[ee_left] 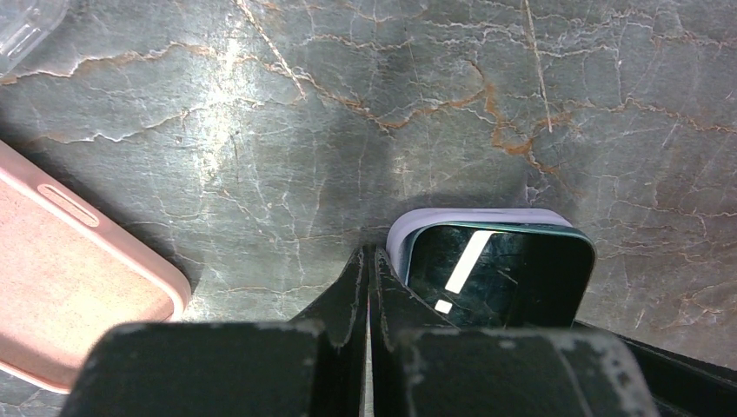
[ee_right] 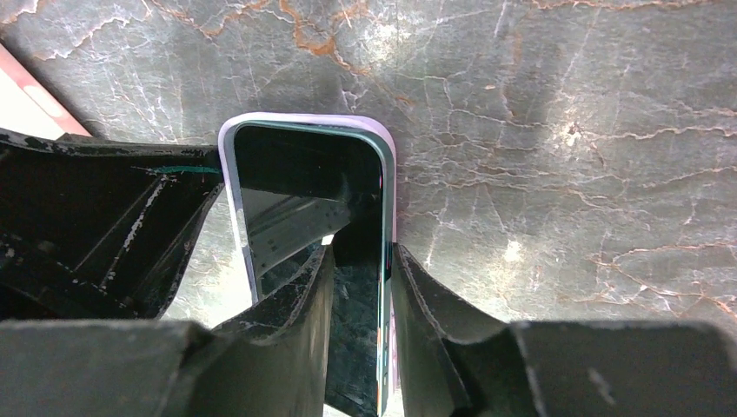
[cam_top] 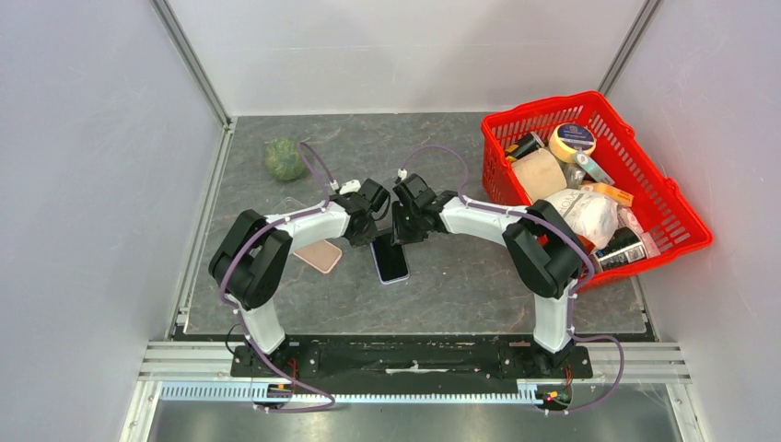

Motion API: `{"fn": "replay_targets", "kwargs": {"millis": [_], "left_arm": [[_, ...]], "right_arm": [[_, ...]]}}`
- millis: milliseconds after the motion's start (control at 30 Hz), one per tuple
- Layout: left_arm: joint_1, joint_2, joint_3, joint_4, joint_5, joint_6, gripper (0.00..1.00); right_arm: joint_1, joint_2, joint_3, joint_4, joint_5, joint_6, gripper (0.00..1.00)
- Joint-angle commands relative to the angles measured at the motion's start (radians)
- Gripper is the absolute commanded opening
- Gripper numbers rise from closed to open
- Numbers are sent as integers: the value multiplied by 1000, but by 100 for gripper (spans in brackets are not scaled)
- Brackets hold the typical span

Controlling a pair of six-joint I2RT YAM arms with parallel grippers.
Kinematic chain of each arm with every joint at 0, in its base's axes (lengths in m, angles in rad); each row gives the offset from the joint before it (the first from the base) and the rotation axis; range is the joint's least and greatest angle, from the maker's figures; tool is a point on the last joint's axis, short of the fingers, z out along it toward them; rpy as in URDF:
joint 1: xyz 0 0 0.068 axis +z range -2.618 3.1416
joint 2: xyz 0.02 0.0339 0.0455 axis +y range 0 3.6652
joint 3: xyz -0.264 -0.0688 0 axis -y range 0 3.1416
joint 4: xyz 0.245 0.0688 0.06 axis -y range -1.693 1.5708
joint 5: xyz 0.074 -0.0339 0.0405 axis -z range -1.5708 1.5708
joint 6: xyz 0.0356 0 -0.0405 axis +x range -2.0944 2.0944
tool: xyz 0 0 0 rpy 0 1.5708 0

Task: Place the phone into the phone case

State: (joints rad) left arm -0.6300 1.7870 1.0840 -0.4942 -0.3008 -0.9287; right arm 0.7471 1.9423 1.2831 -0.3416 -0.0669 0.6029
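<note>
The phone [ee_right: 295, 187] is seen lying screen-up mid-table [cam_top: 460, 285], its visible end framed by the lilac phone case [ee_right: 304, 118] rim. The left gripper [ee_left: 369, 254] is pressed together, nothing between its fingers, tips just beside the case's corner. The right gripper [ee_right: 358, 254] is set astride one long edge of the phone, one finger over the screen, one outside the case; whether it pinches cannot be told. A pink case [ee_left: 78, 287] is seen nearby, a red basket [cam_top: 681, 198] well apart.
</note>
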Motion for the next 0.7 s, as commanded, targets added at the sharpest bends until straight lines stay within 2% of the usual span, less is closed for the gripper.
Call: {"fn": "replay_targets", "kwargs": {"millis": [0, 233, 400, 500, 667], "left_arm": [[1, 60, -3, 85, 49, 10, 2], [1, 62, 11, 97, 63, 20, 2], [1, 47, 5, 89, 64, 28, 2], [1, 13, -19, 85, 69, 31, 2], [0, -60, -89, 76, 93, 41, 2]], "right_arm": [[49, 40, 36, 21, -10, -20, 37], [69, 37, 48, -14, -10, -64, 41], [58, -15, 38, -68, 49, -72, 52], [26, -49, 32, -103, 32, -64, 58], [-4, -140, -47, -106, -11, -48, 61]]}}
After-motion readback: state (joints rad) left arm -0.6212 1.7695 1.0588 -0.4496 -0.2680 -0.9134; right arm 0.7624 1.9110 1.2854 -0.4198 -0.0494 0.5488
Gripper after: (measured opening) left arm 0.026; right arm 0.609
